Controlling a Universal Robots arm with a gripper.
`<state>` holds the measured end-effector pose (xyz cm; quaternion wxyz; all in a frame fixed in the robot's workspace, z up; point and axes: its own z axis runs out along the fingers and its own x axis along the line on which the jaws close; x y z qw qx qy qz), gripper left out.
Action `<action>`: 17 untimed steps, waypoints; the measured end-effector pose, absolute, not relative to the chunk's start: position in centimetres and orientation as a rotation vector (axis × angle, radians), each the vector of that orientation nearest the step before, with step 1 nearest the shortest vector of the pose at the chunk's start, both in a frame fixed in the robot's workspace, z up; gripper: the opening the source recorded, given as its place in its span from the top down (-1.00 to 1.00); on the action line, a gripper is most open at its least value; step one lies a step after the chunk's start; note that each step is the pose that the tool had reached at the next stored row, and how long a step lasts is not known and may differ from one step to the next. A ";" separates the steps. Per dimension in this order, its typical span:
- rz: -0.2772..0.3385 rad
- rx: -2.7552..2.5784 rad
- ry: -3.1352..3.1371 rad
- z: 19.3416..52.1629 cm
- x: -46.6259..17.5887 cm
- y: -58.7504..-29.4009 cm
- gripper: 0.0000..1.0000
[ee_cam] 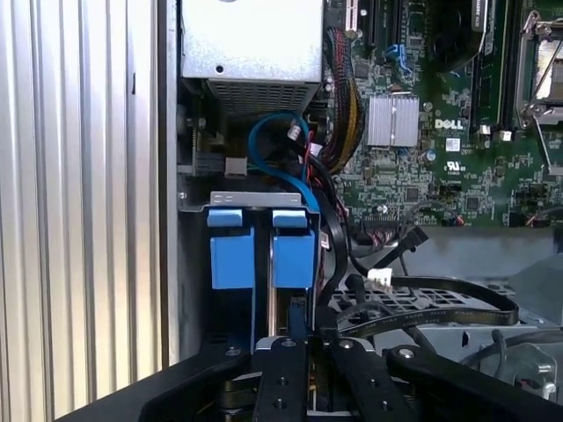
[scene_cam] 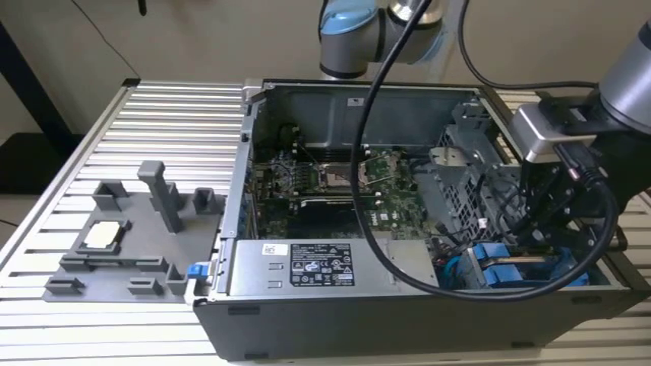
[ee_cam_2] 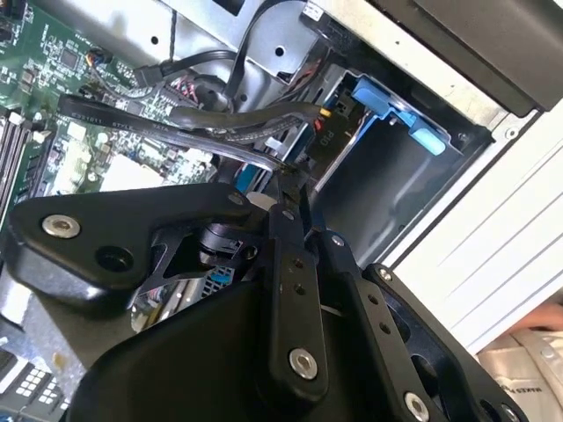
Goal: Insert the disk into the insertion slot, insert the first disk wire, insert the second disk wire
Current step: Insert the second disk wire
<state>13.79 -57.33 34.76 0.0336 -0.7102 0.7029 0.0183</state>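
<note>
While the arm reaches into the open computer case [scene_cam: 336, 320] in the exterior view, the end effector [scene_cam: 537, 245] is low at the case corner on the exterior view's right, partly hidden behind black cables [scene_cam: 569, 229]. Just below it are the blue carrier frames [scene_cam: 505, 264] of the drive bay. The motherboard [scene_cam: 346, 191] lies well apart from it, toward the exterior view's left, and the power supply [scene_cam: 325, 267] with its label is in front of the motherboard, near the front wall. A grey fixture tray [scene_cam: 133, 236] stands on the ribbed counter [scene_cam: 152, 114], far from the end effector.

In the second wrist view, the end effector [ee_cam_2: 293, 189] has its black fingers [ee_cam_2: 286, 264] close together at the tips, at a flat black cable [ee_cam_2: 211, 132] that runs across them; I cannot tell if they really clamp it. Just beyond the tips is the insertion slot [ee_cam_2: 378, 167], a grey metal bay with a blue plastic piece [ee_cam_2: 396, 110] at its far end.

In the first wrist view, the end effector [ee_cam: 303, 330] points at the disk [ee_cam: 293, 255], which sits upright in the insertion slot [ee_cam: 195, 200] in its blue frame, just ahead of the fingertips. A second blue frame [ee_cam: 231, 251] stands beside it. A blue wire [ee_cam: 277, 149] loops beyond the frames, and flat black cables [ee_cam: 422, 308] lie beside the fingers.
</note>
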 end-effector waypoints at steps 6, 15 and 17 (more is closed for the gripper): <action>0.056 -2.172 2.175 34.6 13.8 -57.4 0.68; 0.054 -2.148 2.198 34.2 13.9 -57.4 0.68; 0.054 -2.146 2.200 34.1 13.9 -57.4 0.68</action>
